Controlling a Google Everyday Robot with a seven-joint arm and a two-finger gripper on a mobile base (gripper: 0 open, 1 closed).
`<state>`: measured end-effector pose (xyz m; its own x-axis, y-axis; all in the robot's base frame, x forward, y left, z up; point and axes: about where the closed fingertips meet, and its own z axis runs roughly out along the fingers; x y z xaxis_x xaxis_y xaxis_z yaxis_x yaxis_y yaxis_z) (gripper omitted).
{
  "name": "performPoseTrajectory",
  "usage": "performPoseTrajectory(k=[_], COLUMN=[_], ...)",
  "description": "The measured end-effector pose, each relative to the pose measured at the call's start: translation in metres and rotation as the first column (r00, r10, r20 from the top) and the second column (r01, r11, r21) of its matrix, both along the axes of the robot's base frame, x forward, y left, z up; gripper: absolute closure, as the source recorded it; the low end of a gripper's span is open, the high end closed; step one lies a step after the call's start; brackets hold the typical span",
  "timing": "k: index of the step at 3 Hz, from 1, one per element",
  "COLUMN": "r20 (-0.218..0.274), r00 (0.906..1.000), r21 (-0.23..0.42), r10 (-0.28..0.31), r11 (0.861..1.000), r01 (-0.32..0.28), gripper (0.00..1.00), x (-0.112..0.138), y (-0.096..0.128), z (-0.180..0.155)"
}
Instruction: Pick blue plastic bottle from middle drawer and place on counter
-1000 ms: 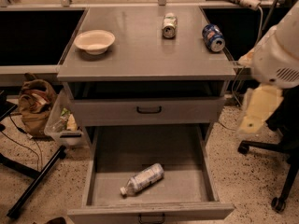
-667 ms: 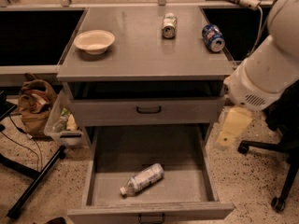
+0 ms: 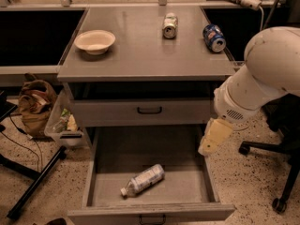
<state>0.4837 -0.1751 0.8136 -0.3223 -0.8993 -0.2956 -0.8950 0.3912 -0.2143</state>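
**While the bottle lies in the drawer, the gripper hangs at its right wall**

Although the blue plastic bottle [image 3: 143, 179] wears a pale label round its body, no writing on it can be read. It lies on its side on the floor of the middle drawer [image 3: 140, 146], toward the front, white cap pointing to the drawer's front-left corner. This drawer is pulled far out and holds only that bottle.

Over the drawer's right wall, about halfway back, hangs the cream-coloured gripper [image 3: 207, 146], tip pointing down, apart from the bottle. Whether it is open or closed cannot be told from this angle.

Directly above the middle drawer a shallower drawer [image 3: 140, 110] with a black handle stands slightly out. Above that is the counter [image 3: 140, 60]. On it lie a green-and-white can [image 3: 169, 25] and a blue can [image 3: 213, 37], their print unreadable, and a white bowl [image 3: 94, 41].

Left of the middle drawer, on the speckled floor [image 3: 243, 191], sit a clear bin [image 3: 65, 125] of packets and a brown bag [image 3: 35, 104]. To the drawer's right stands a wheeled chair base [image 3: 281, 172].
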Motion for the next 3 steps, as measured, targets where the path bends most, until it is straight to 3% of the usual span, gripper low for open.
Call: performPoseTrajectory(k=[1,2,3], r20=[0.000,-0.015,-0.034], r00=[1.0000,0.9988,0.9896], r21=[0.000,0.033,0.069], r10=[0.000,0.046,0.140], r11=[1.000,0.998,0.988], r01=[0.000,-0.046,-0.137], gripper=[0.00,0.00,0.00], x=[0.000,0.007,0.024], y=[0.000,0.014,0.047], z=[0.000,-0.026,-0.076])
